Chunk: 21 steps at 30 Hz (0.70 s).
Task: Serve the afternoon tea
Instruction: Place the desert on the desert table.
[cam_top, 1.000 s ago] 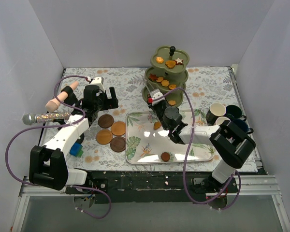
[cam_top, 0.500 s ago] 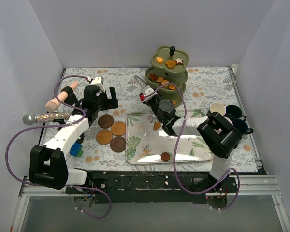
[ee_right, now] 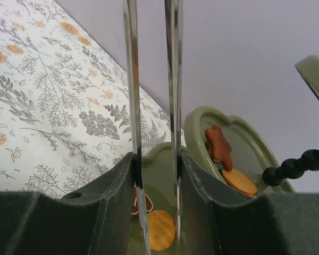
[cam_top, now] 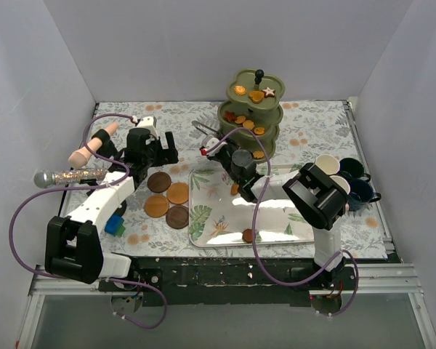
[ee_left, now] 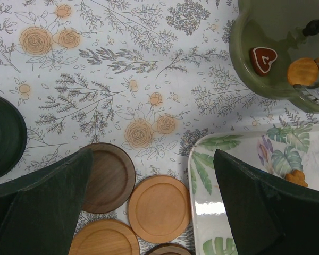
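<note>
Your right fingers (ee_right: 111, 196) are pinching the shiny metal tongs (ee_right: 132, 79), raised near the olive-green three-tier stand (cam_top: 251, 109). Small orange and brown biscuits (cam_top: 256, 94) sit on its tiers, and two more lie on the white leaf-print tray (cam_top: 203, 218). Your left fingers (ee_left: 42, 207) are spread wide, hovering over the brown round coasters (ee_left: 159, 208) on the floral worktop (ee_left: 95, 64).

Left gripper (ee_left: 151, 159) is seen with fingers spread wide over the flowery tablecloth (ee_left: 95, 79); four brown coasters (ee_left: 159, 209) are bunched just left of the leafy tray (ee_left: 228, 159); one biscuit (ee_left: 296, 178) is parked on it; farther off, a heart biscuit (ee_left: 263, 58) and a round biscuit (ee_left: 303, 70) are found on the olive-green stand (ee_left: 240, 50).
</note>
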### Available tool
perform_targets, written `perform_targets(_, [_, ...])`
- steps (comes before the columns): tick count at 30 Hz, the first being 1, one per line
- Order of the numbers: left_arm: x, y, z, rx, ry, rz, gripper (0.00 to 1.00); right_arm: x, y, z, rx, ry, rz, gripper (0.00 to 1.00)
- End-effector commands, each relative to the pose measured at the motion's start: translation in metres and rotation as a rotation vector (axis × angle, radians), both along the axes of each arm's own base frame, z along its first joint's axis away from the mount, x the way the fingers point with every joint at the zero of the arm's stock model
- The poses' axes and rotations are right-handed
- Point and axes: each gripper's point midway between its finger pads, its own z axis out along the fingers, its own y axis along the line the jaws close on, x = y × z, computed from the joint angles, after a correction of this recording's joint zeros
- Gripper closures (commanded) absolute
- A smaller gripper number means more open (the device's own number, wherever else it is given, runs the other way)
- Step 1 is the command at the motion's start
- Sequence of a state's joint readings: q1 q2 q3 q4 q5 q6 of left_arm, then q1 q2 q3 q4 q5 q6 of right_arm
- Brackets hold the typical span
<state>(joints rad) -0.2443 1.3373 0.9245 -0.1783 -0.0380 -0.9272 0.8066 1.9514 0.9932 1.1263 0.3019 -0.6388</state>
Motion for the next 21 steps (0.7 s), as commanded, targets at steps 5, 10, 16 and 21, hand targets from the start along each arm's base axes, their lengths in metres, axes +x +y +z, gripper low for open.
perform_targets(5, [0.003, 0.002, 0.006, 0.010, -0.022, 0.002, 0.02, 0.015, 0.004, 0.035, 0.030, -0.124, -0.013, 0.59])
perform_targets(10, [0.004, 0.001, 0.006, 0.008, -0.019, -0.002, 0.02, 0.019, 0.005, 0.033, 0.009, -0.127, -0.012, 0.58])
perform_targets(16, [0.004, 0.001, 0.007, 0.010, -0.021, -0.001, 0.02, 0.024, 0.003, 0.030, -0.004, -0.121, -0.017, 0.52])
perform_targets(21, [0.003, 0.001, 0.005, 0.009, -0.017, -0.002, 0.02, 0.026, 0.003, 0.027, -0.013, -0.113, -0.018, 0.48])
